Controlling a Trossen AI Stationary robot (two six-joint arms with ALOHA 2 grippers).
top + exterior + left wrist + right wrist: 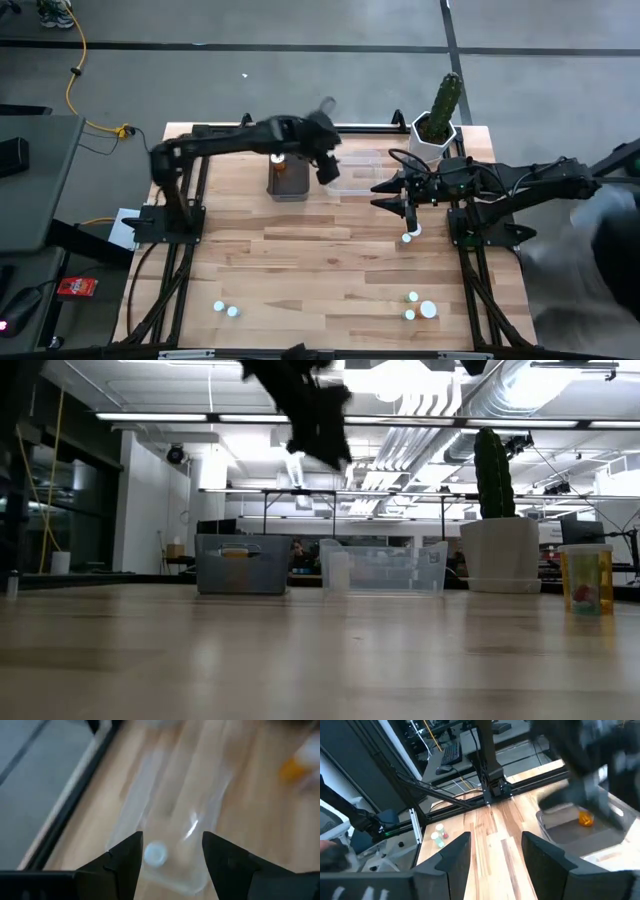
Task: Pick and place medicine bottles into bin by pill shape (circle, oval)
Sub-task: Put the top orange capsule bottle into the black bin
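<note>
My left gripper (326, 168) hangs open and blurred above the clear bin (356, 172) at the table's far middle. In the left wrist view a white-capped medicine bottle (155, 854) lies on the clear bin's floor (180, 820), below the gap of my left gripper (172, 855). The grey bin (287, 180) beside it holds an amber bottle (585, 819). My right gripper (398, 204) waits open and empty to the right of the bins, above the table. Two bottles stand on the table near it.
Loose bottles stand near the front edge: two at the left (225, 309) and three at the right (420, 307). A white pot with a green cactus (440, 118) stands at the far right corner. The middle of the wooden table (320, 260) is bare.
</note>
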